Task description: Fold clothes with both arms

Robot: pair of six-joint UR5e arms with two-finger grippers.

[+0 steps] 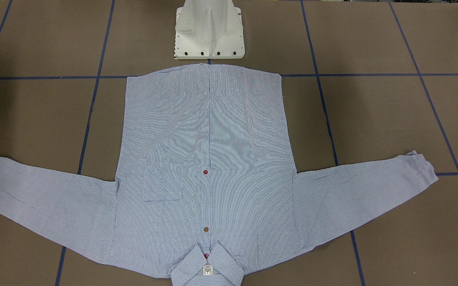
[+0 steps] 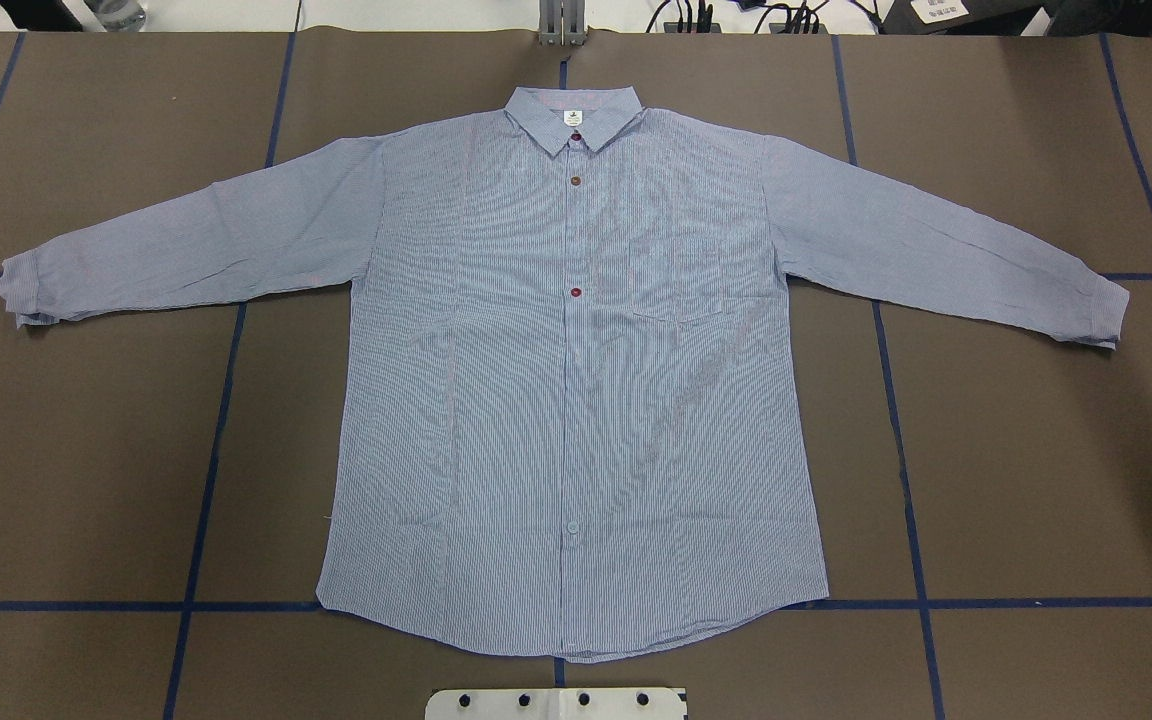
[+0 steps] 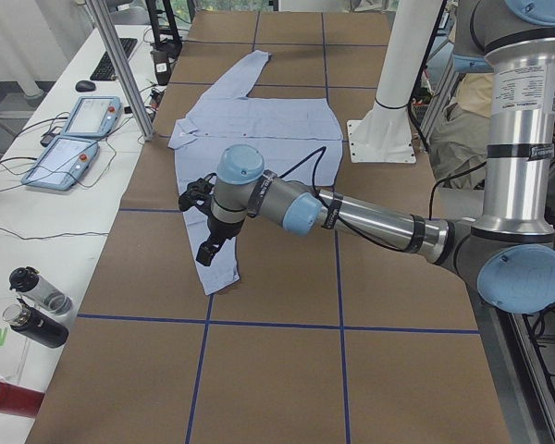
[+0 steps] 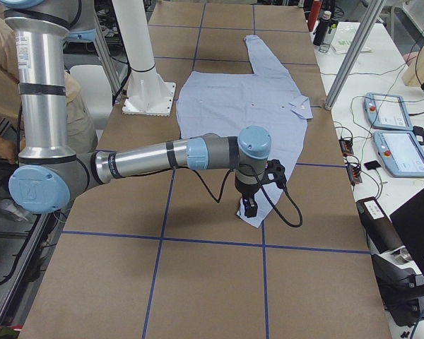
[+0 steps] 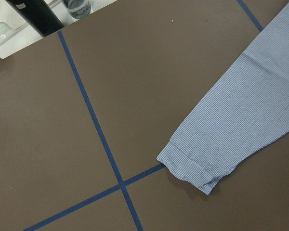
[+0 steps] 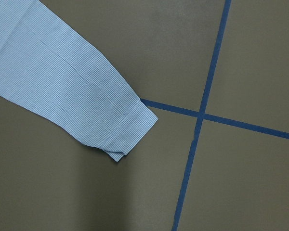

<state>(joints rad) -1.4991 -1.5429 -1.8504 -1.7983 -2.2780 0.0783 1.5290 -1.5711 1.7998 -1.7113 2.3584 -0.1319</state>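
The clothes are one light-blue striped shirt lying flat and buttoned, front up, collar at the far side and both sleeves spread wide. In the exterior left view my left gripper hangs high over the end of the near sleeve. The left wrist view shows that cuff flat on the table. In the exterior right view my right gripper hovers high over the other sleeve's end; its cuff lies flat too. Neither arm appears in the overhead or front views. I cannot tell if either gripper is open or shut.
The white pedestal base stands just behind the shirt's hem. Blue tape lines cross the brown table cover. Bottles and teach pendants sit on the side bench. A person is behind the robot.
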